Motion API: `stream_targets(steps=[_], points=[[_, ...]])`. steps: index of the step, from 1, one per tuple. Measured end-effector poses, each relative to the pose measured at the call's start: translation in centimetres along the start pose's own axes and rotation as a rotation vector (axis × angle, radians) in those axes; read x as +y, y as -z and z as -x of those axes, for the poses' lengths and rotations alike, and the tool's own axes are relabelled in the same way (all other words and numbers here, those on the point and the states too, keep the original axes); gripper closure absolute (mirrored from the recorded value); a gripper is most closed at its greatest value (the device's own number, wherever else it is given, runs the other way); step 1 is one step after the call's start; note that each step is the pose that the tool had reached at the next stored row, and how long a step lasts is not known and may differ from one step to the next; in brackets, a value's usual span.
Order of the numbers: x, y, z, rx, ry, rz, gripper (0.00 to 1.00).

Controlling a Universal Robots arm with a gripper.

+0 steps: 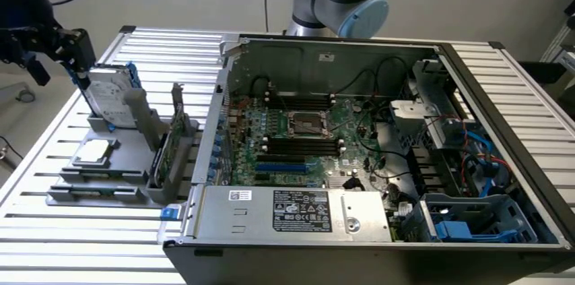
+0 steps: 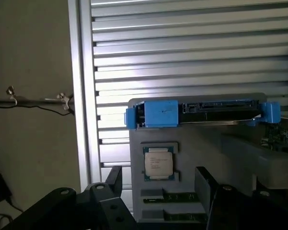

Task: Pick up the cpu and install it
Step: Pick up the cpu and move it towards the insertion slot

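Wrist view: gripper point(image 2: 158, 169) open, jaws spread wide, nothing between them. Two black, blocky fingers point(image 2: 114, 179) with angled faces, matt finish.

The cpu point(image 2: 158, 162) lies flat in a shallow square recess of the grey holder point(image 2: 216, 153), well clear of both fingers and framed between them. Thin square chip, dull silver-grey metal lid with faint print, narrow green edge around it, corners slightly rounded. In the exterior view the cpu point(image 1: 94, 152) sits on the same stepped grey holder point(image 1: 99, 177) at that view's left, outside the computer case point(image 1: 503, 83).

Hard drive point(image 2: 201, 112) stands on edge in a holder slot just beyond the chip: silver body, bright blue plastic rails at both ends. Two narrow green memory sticks point(image 2: 180, 197) lie in slots on the near side of the chip. A green circuit card point(image 2: 284, 135) stands at the holder's right side.

Table point(image 2: 182, 48): ribbed aluminium slats, pale, reflective.

Exterior view: the case is open, a black and bare-metal box with the green motherboard point(image 1: 297, 143) exposed. Square metal-framed socket point(image 1: 306, 123) sits near the board's middle, between rows of black memory slots. Gripper hardware hangs dark above the holder at the exterior view's left.
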State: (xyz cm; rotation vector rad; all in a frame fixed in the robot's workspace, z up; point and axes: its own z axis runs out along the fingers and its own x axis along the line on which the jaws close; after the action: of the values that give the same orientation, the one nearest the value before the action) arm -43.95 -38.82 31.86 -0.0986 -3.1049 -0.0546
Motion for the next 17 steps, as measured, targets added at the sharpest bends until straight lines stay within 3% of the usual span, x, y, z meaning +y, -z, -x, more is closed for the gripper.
stream_targets(steps=[17], points=[[-1.03, -3.06, 0.1, 0.0012, 0.029, -0.0011, 0.29]])
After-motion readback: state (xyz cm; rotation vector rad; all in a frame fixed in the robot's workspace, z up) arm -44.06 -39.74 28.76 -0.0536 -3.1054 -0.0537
